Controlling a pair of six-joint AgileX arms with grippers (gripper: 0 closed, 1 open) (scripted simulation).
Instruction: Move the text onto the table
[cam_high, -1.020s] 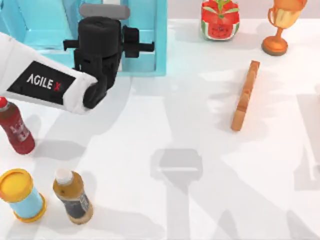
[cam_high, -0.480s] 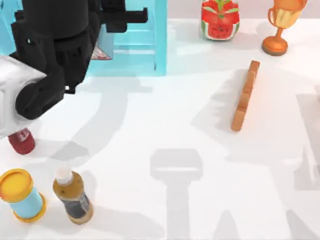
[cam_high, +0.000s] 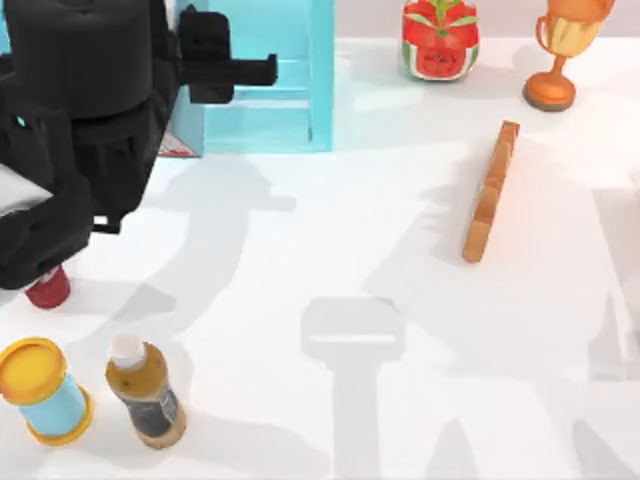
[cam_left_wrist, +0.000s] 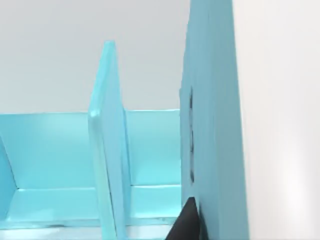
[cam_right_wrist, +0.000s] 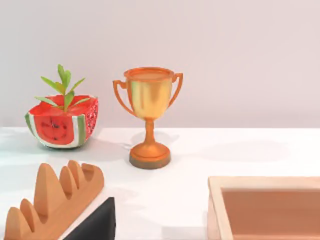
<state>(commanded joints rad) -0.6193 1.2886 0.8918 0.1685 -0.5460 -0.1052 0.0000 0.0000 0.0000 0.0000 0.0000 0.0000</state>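
White bench (cam_high: 330, 250) with a light-blue shelf unit (cam_high: 290, 110) at its far left.

Left claw (cam_high: 215, 70) at the shelf; its grip I cannot tell. The text (cam_left_wrist: 215, 125) stands upright there: probably stiff, heavy, best pinched across its covers.

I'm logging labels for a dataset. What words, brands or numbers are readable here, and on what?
No text can be read at this moment.
Brown bottle: its dark label is too small to read.
Red bottle: mostly hidden under the left arm, no label legible.
Yellow-lidded can, trophy, watermelon planter: no lettering.
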